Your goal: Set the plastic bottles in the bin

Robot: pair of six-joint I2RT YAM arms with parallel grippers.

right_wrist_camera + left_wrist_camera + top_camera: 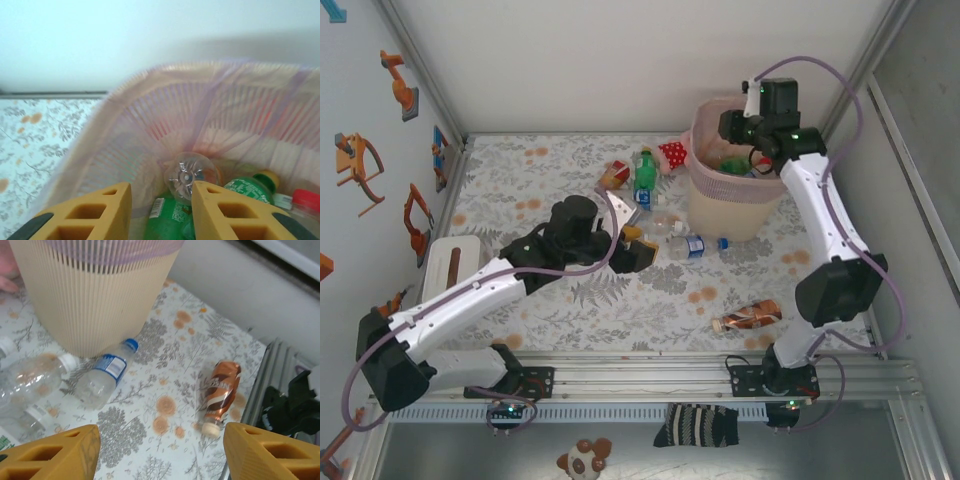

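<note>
Bottles [692, 244] lie loose on the worktop [570, 170] at the bin's [735, 215] left foot. Nearest the left jaws, which are wide and empty, a blue-capped clear bottle [106, 374] rests against the bin's base, cap towards it, long axis slanting away from those jaws. Right jaws hang part-open, holding nothing, over the bin's mouth.
</note>
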